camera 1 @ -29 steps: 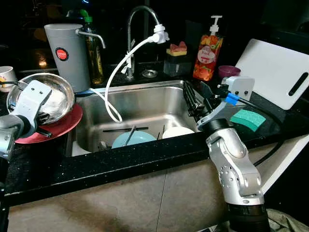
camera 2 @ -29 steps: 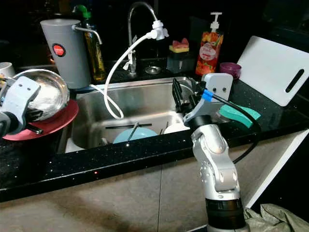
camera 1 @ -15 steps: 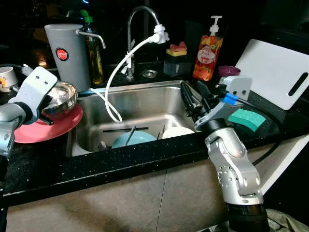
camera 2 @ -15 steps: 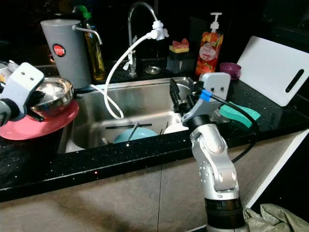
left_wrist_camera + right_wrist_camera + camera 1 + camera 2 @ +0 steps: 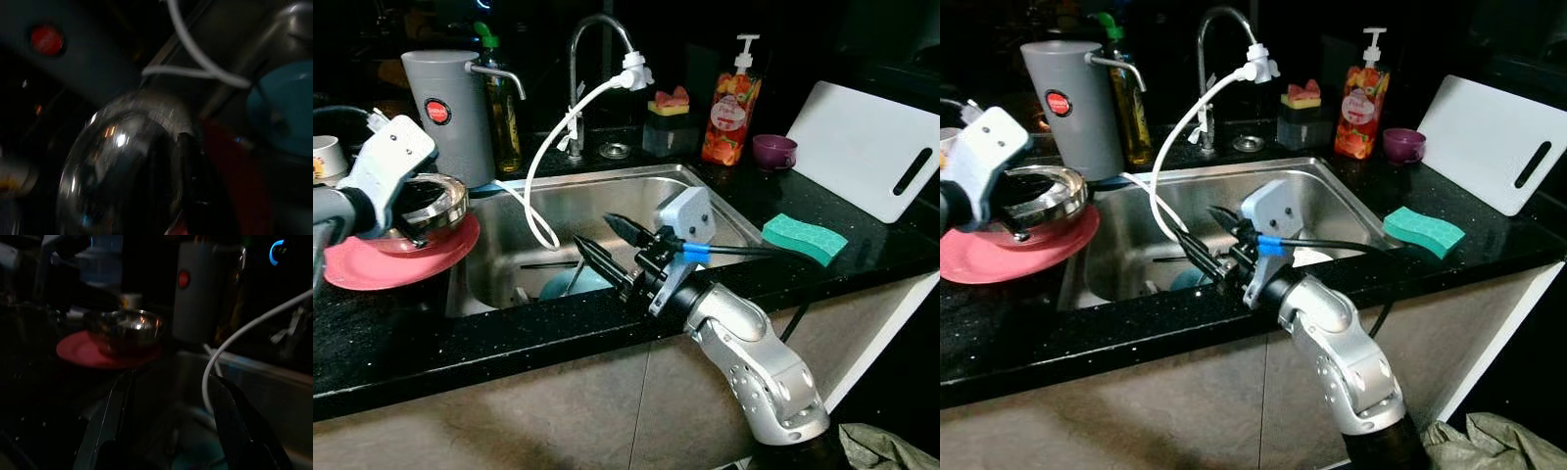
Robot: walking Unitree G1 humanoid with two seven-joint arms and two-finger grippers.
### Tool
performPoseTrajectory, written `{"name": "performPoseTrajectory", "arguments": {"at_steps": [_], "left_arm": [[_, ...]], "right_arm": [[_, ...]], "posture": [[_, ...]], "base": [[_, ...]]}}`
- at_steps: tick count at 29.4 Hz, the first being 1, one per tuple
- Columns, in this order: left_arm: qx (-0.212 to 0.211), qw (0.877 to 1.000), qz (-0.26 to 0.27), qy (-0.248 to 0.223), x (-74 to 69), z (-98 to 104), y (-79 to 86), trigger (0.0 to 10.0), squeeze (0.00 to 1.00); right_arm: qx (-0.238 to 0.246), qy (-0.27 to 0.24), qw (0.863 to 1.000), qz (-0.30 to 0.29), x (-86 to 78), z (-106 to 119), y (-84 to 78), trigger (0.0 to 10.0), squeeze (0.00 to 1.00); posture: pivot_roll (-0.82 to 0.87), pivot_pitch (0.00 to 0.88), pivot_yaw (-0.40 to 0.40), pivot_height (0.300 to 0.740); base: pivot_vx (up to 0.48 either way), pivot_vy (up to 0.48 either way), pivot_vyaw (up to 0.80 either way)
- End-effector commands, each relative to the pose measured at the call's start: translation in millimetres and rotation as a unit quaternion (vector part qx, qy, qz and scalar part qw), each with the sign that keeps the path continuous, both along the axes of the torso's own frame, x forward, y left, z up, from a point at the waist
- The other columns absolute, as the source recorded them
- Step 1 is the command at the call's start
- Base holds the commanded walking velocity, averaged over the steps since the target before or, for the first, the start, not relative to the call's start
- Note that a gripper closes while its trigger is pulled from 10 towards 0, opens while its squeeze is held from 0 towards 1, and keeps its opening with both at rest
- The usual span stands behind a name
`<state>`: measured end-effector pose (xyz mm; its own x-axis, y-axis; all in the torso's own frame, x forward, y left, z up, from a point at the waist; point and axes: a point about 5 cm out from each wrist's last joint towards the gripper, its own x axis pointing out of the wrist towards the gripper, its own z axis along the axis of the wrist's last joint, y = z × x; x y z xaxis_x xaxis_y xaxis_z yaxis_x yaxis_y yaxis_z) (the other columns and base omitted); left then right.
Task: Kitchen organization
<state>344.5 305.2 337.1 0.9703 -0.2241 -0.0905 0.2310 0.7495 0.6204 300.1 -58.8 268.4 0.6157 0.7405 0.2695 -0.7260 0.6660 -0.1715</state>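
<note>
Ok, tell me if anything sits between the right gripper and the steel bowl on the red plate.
Nothing solid does. The right gripper, fingers open over the sink, points toward the steel bowl; the white hose hangs close beside that line.

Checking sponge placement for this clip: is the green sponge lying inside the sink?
No, the green sponge lies on the black counter to the right of the sink, outside the basin.

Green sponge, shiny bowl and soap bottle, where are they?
green sponge [image 5: 805, 238], left eye view, its top face.
shiny bowl [image 5: 1041, 193], right eye view, its rim.
soap bottle [image 5: 729, 116], left eye view, its label.
</note>
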Motion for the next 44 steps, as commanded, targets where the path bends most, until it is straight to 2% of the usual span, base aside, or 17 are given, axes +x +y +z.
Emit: {"name": "performPoseTrajectory", "arguments": {"at_steps": [1, 4, 9, 10, 17, 21, 22, 24, 25, 29, 30, 34, 36, 37, 41, 44], "left_arm": [[0.01, 1.0, 0.019, 0.008, -1.1, 1.0, 8.2, 10.0, 1.0], [0.013, 0.999, 0.03, 0.015, 1.1, 3.4, 13.1, 10.0, 1.0], [-0.003, 0.999, 0.029, 0.04, 5.7, -2.3, 15.1, 10.0, 1.0], [-0.004, 0.998, 0.033, 0.045, 7.1, -4.6, 16.1, 10.0, 0.0], [0.005, 0.995, 0.046, 0.085, 14.4, -26.7, 19.7, 10.0, 0.0], [0.031, 0.994, 0.05, 0.097, 15.3, -33.4, 22.0, 10.0, 0.0], [0.041, 0.993, 0.051, 0.101, 15.3, -35.4, 22.5, 9.1, 0.0], [0.048, 0.992, 0.05, 0.103, 15.4, -36.5, 23.0, 9.0, 0.0], [0.047, 0.993, 0.04, 0.103, 15.6, -34.7, 21.4, 10.0, 0.0], [0.064, 0.995, 0.03, 0.075, 15.8, -22.7, 18.2, 10.0, 0.0], [0.062, 0.996, 0.031, 0.051, 15.8, -11.2, 16.8, 10.0, 0.0], [0.055, 0.998, 0.015, 0.03, 15.0, 2.9, 11.7, 10.0, 0.0], [0.048, 0.999, -0.002, 0.023, 13.9, 10.2, 7.2, 10.0, 0.0], [0.039, 0.999, -0.03, 0.014, 11.7, 20.4, 0.3, 10.0, 0.0], [0.034, 0.997, -0.067, 0.024, 8.5, 25.9, -7.1, 10.0, 0.0], [0.042, 0.996, -0.065, 0.041, 9.4, 19.4, -4.8, 10.0, 0.0]], "right_arm": [[-0.009, 0.015, 1.0, 0.005, 1.8, -3.8, 1.2, 10.0, 0.0], [-0.025, 0.042, 0.999, 0.001, 9.5, -8.6, 1.7, 10.0, 0.0], [-0.031, 0.042, 0.999, -0.01, 22.3, 0.0, 4.1, 10.0, 0.0], [-0.03, 0.04, 0.999, -0.013, 25.1, 3.0, 4.7, 10.0, 0.0], [-0.023, 0.028, 0.999, -0.016, 31.3, 13.3, 12.9, 10.0, 0.0], [-0.022, 0.028, 0.999, -0.017, 32.3, 13.7, 13.6, 10.0, 0.0], [-0.02, 0.027, 0.999, -0.019, 32.7, 14.1, 13.5, 10.0, 0.0], [-0.019, 0.027, 0.999, -0.019, 33.2, 14.4, 13.5, 10.0, 0.0], [-0.016, 0.024, 0.999, -0.022, 34.4, 16.0, 12.6, 10.0, 0.0], [-0.012, 0.02, 0.999, -0.023, 35.3, 17.7, 12.2, 10.0, 0.0], [-0.01, 0.019, 0.999, -0.023, 35.1, 18.1, 12.7, 10.0, 0.0], [-0.009, 0.019, 1.0, -0.022, 34.8, 17.9, 13.6, 10.0, 0.0], [-0.008, 0.019, 1.0, -0.021, 34.6, 17.7, 13.9, 10.0, 0.0], [-0.007, 0.019, 1.0, -0.021, 34.5, 17.4, 14.3, 10.0, 0.0], [-0.005, 0.019, 1.0, -0.021, 34.7, 17.1, 14.3, 10.0, 0.0], [-0.004, 0.018, 1.0, -0.02, 34.8, 17.1, 14.6, 10.0, 0.0]], "posture": [[0.07, 0.068, -0.015, 0.74], [0.07, 0.07, -0.012, 0.74], [0.07, 0.069, -0.013, 0.74], [0.07, 0.068, -0.016, 0.74], [0.07, 0.072, -0.015, 0.74], [0.07, 0.075, -0.013, 0.74], [0.07, 0.076, -0.012, 0.74], [0.07, 0.076, -0.012, 0.74], [0.07, 0.076, -0.014, 0.74], [0.07, 0.076, -0.014, 0.74], [0.07, 0.077, -0.015, 0.74], [0.07, 0.079, -0.015, 0.74], [0.07, 0.079, -0.015, 0.74], [0.07, 0.079, -0.015, 0.74], [0.07, 0.079, -0.015, 0.74], [0.08, 0.081, -0.013, 0.74]], "base": [[0.0, 0.0, 0.0], [0.0, 0.0, 0.0], [0.0, 0.0, 0.0], [0.0, 0.0, 0.0], [0.0, 0.0, 0.0], [0.0, 0.0, 0.0], [0.0, 0.0, 0.0], [0.0, 0.0, 0.0], [0.0, 0.0, 0.0], [0.0, 0.0, 0.0], [0.0, 0.0, 0.0], [0.0, 0.0, 0.0], [0.0, 0.0, 0.0], [0.0, 0.0, 0.0], [0.0, 0.0, 0.0], [0.0, 0.0, 0.0]]}}
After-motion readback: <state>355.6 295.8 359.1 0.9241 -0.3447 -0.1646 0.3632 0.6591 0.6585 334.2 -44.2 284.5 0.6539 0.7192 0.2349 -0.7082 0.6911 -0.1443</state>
